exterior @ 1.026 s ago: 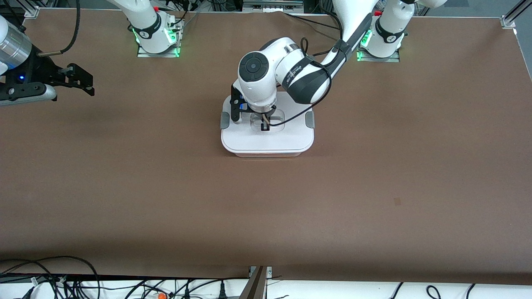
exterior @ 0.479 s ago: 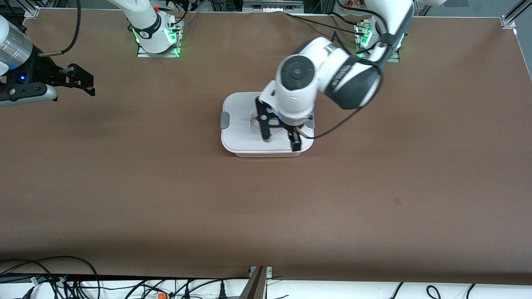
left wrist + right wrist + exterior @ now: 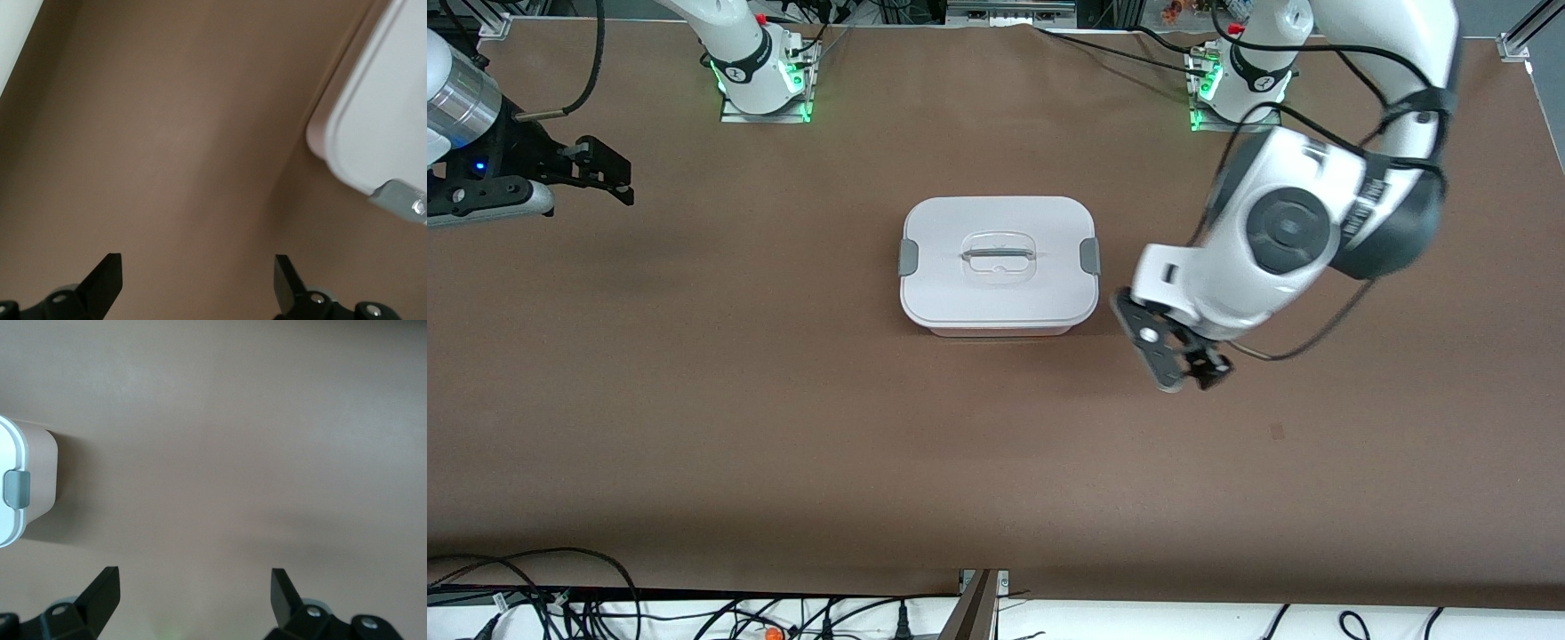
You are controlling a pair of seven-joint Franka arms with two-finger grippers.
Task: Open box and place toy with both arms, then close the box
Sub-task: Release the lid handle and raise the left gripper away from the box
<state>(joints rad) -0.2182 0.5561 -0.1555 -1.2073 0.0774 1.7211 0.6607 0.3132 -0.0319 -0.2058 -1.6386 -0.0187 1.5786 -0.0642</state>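
The box (image 3: 1000, 267) stands mid-table with its white lid on, grey clips at both ends and the clear handle (image 3: 1000, 257) in the lid's middle. My left gripper (image 3: 1190, 377) is open and empty over bare table beside the box, toward the left arm's end. The left wrist view shows a box corner (image 3: 373, 120) with one clip (image 3: 400, 200) and my open left gripper (image 3: 197, 280). My right gripper (image 3: 615, 173) waits open and empty at the right arm's end. The right wrist view shows that gripper (image 3: 193, 593) and the box's end (image 3: 30, 487). The toy is out of view.
The brown table (image 3: 783, 400) spreads wide around the box. The arm bases (image 3: 760, 84) stand along the table's edge farthest from the front camera. Cables (image 3: 560, 596) lie past the nearest edge. A small dark mark (image 3: 1276, 431) is on the tabletop.
My left gripper let go of the lid handle, opened, and swung from over the box toward the left arm's end. The box and right arm stayed still.
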